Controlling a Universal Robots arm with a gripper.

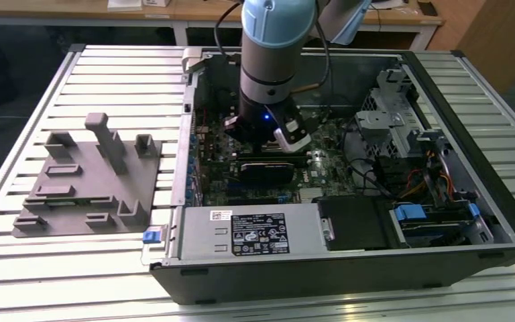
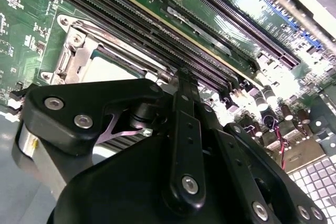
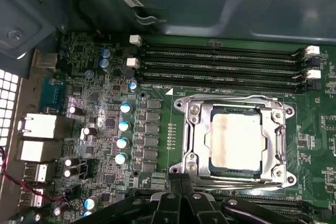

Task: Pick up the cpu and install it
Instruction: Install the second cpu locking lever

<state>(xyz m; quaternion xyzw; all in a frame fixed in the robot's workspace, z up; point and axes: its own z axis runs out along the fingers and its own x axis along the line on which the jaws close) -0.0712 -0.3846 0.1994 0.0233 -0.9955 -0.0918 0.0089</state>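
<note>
The cpu (image 3: 234, 141) already lies flat inside the socket frame (image 3: 189, 153) on the motherboard (image 3: 100, 129), thin, light, stiff and fragile, best taken by its edges, while the gripper (image 1: 271, 137) hovers above, shut and empty.

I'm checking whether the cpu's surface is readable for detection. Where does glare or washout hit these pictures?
In the first wrist view the cpu top is washed to pale cream inside its socket frame. In the second wrist view the motherboard blows out toward one corner, with the black end effector dark in front. The exterior view is unevenly lit, the table slats washed out and the inside of the case dark.
</note>
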